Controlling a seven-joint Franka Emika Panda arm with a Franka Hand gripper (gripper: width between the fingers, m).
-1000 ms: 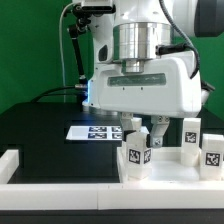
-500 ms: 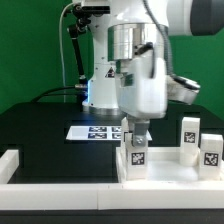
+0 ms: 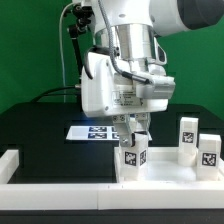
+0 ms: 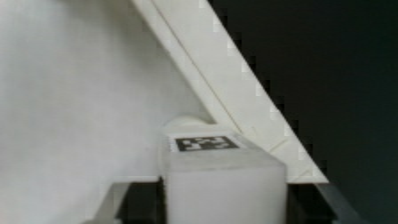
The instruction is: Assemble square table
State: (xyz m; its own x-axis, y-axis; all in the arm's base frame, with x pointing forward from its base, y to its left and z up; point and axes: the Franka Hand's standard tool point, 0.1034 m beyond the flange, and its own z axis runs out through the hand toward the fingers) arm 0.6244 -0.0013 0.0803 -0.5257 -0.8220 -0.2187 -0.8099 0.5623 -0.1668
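A black table (image 3: 40, 125) sits before a green backdrop. The gripper (image 3: 134, 138) is clamped on a tagged white leg (image 3: 133, 157), which stands upright in the rimmed square top (image 3: 170, 172). Two more legs (image 3: 200, 142) stand at the exterior view's right.

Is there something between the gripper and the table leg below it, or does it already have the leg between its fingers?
Nothing visible stands between them. The gripper is directly over the tagged leg, which stands on the square table top. In the wrist view the leg sits between the fingers; whether they touch it is unclear.
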